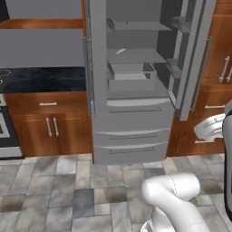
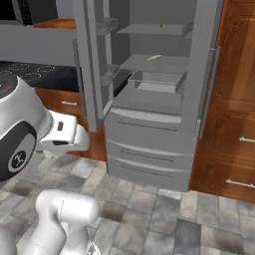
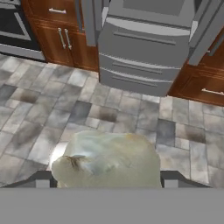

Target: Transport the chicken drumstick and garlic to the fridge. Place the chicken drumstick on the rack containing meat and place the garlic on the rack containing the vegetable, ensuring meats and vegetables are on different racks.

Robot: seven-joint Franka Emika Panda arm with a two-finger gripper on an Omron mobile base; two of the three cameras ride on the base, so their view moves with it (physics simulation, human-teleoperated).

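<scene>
Two doors of the fridge [image 1: 136,113] stand wide open, and its grey drawers at the bottom are shut. Going from the left in the left base view, there is a dark stove [image 1: 5,131] at the edge, then brown cupboards [image 1: 50,124] under a dark surface [image 1: 43,79], then the fridge, then more brown cupboards [image 1: 217,68] on the right. Inside the fridge, the top shelf, the rack containing the vegetable [image 1: 138,26], has one tiny green thing, the vegetables [image 1: 126,21], sitting on it. One level down, the rack containing meat [image 1: 136,56] has a small pale piece [image 1: 120,51] lying on it; it is too small to say what it is.

In the hand view, the garlic [image 3: 107,159] is big and close at the bottom, off-white with a brown spot on its left side. It sits between the two dark finger tips [image 3: 43,179], one on each side. The jaws are wide apart and they hold the garlic. Below it is the grey tiled floor [image 3: 39,109], and the fridge is well ahead, farther up in that view
</scene>
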